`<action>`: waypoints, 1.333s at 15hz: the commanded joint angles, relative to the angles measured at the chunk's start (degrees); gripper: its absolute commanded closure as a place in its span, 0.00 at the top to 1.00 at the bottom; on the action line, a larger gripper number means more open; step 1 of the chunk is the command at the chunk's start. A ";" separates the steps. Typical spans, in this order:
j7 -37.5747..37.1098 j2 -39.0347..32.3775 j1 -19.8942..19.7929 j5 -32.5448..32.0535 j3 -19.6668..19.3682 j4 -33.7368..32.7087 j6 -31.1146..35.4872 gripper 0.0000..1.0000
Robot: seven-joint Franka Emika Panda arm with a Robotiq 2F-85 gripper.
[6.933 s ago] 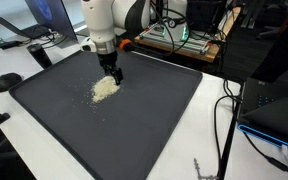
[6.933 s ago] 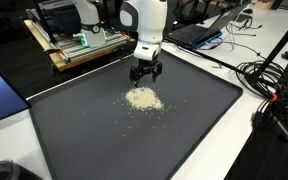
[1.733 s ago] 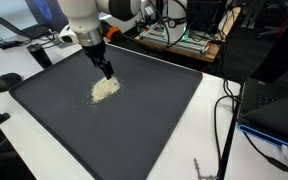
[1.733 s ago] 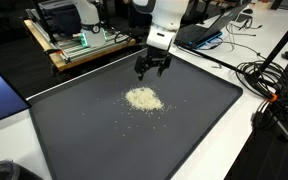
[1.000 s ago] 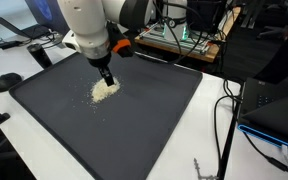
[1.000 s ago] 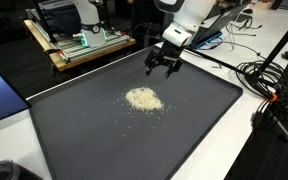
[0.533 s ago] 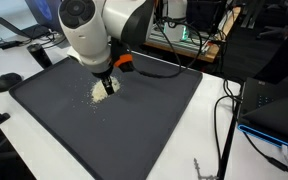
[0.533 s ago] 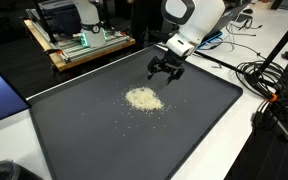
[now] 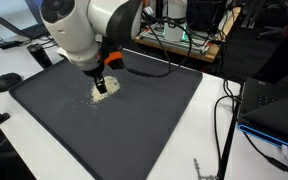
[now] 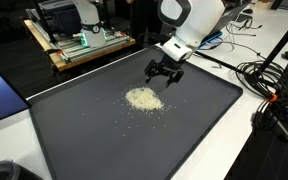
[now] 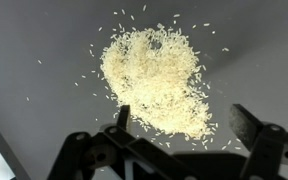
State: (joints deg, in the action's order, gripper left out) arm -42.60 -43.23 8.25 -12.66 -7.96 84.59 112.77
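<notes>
Pale rice grains [image 10: 142, 98] lie in a loose heap near the middle of a wide black mat [image 10: 84, 140], with stray grains scattered thinly around the heap's edge. The mat covers most of a white counter [image 10: 246, 150], and a tangle of dark cables [image 10: 269, 85] sits off one side of it. A white robot arm leans in over the mat, and its black hand [image 10: 163, 76] hangs low just beside the heap, on the side towards the back of the mat. In the second exterior view it looks clear of the grains, and its tips are well clear of the mat. In the wrist view the rice [image 11: 156, 80] fills the middle of the picture. The two fingers [image 11: 123, 118] stand wide apart at the bottom edge with nothing between them but mat and the near fringe of the heap. I would judge the work to be at the approach stage. The hand is lined up at the rim of the pile, empty, and the rice is untouched where it lies. A further move would call for a slow, shallow approach. Loose grains scatter at the slightest knock, so the tips would need to stay low and square to the heap.
</notes>
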 commanded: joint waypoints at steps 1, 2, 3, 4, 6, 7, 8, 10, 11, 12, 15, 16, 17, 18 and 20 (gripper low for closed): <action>9.07 -1.69 -5.37 5.48 2.03 -4.95 -2.05 1.00; 11.29 -1.99 -6.40 6.55 1.98 -5.97 -2.34 1.00; 14.08 -2.38 -7.59 7.88 2.25 -7.11 -2.52 1.00; 17.03 -2.71 -8.88 9.58 2.73 -8.09 -2.35 1.00; 23.12 -3.79 -11.36 12.70 3.72 -10.68 -2.83 1.00; 25.65 -4.52 -12.34 13.72 4.08 -12.30 -3.62 1.00; 27.72 -5.26 -13.22 14.70 4.42 -13.76 -4.53 1.00; 31.77 -7.06 -14.95 16.51 5.26 -17.11 -6.61 1.00; 33.63 -7.98 -15.65 17.17 5.61 -18.61 -7.65 1.00; 35.42 -8.96 -16.31 17.80 5.98 -20.06 -8.64 1.00; 40.36 -11.57 -18.19 19.27 6.97 -22.98 -9.92 1.00; 42.26 -12.20 -19.01 20.03 7.50 -23.25 -9.49 1.00; 44.11 -12.46 -19.69 20.54 7.86 -22.87 -8.17 1.00; 45.81 -12.76 -20.34 21.00 8.20 -22.57 -7.44 1.00; 49.34 -12.56 -21.83 22.09 8.85 -20.56 -5.01 1.00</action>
State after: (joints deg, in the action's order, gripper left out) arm 1.45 -54.52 -10.87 6.79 -0.96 64.57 105.97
